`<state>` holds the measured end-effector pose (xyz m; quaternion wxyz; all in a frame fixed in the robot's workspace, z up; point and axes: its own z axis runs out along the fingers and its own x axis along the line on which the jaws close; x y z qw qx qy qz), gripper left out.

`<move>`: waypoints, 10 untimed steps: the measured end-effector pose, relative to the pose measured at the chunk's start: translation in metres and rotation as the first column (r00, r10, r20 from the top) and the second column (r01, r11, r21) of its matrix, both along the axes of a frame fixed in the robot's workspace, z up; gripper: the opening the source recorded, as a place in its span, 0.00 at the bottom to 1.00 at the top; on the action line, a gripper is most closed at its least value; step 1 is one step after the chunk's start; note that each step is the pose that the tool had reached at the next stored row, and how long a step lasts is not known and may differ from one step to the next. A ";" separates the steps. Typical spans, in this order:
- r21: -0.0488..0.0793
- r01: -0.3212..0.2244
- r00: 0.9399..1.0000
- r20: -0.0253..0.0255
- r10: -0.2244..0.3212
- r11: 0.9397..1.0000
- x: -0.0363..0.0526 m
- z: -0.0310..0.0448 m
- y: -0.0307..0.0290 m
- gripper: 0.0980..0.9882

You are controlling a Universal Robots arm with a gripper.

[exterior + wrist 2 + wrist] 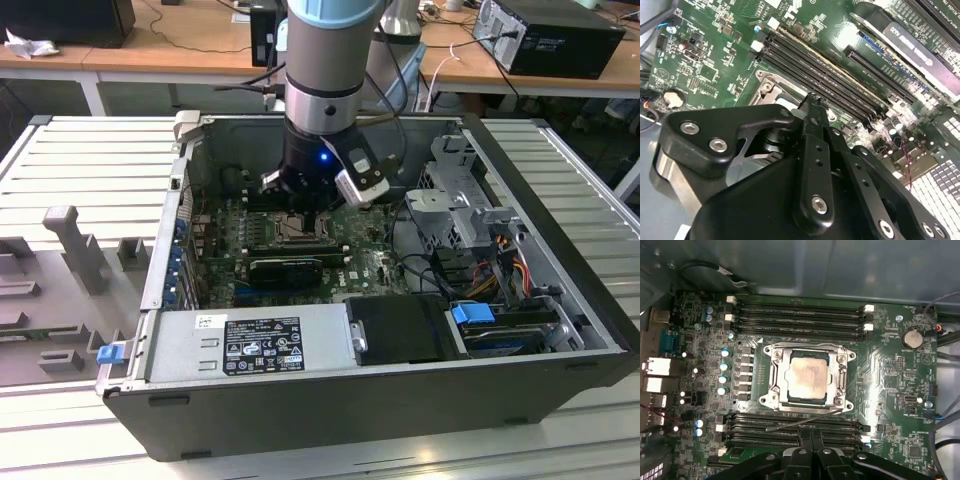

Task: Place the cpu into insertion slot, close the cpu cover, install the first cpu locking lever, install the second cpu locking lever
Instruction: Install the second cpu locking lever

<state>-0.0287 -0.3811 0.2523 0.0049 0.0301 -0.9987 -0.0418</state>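
Inside the open computer case (560, 330), low over the green motherboard (880, 370), we see the gripper (811, 434) with fingers pressed together, holding nothing. Its tips hang just beside the socket's near edge in the first wrist view, close to a thin lever (805, 421) that lies angled and unlatched. Outward: the cpu (808, 378) already sits in the insertion slot (774, 385), pale top showing, and the cpu cover (840, 371) looks folded down around it. A second lever we cannot tell.

Risk, our judgement: the tips could slip off the springy lever and scrape the memory slots (800, 317) or nearby capacitors; pushing a lever with the cover misseated could load the chip unevenly.

Case contents: the board, a dark card (290, 270), a power supply (250, 345), drive cage (465, 205), cables (490, 275).
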 end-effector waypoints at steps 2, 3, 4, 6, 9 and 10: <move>0.001 0.000 1.000 0.000 0.000 1.000 -0.0003 -0.0017 0.0000 0.01; 0.004 0.000 1.000 0.000 0.000 1.000 -0.0006 -0.0020 -0.0001 0.01; 0.010 0.000 1.000 0.000 0.000 1.000 -0.0011 -0.0021 -0.0001 0.01; 0.029 0.000 1.000 0.000 0.000 1.000 -0.0021 -0.0023 0.0000 0.01; 0.039 0.004 1.000 0.000 -0.004 0.999 -0.0029 -0.0045 0.0001 0.01; 0.039 0.004 1.000 0.000 -0.004 0.999 -0.0037 -0.0055 0.0000 0.01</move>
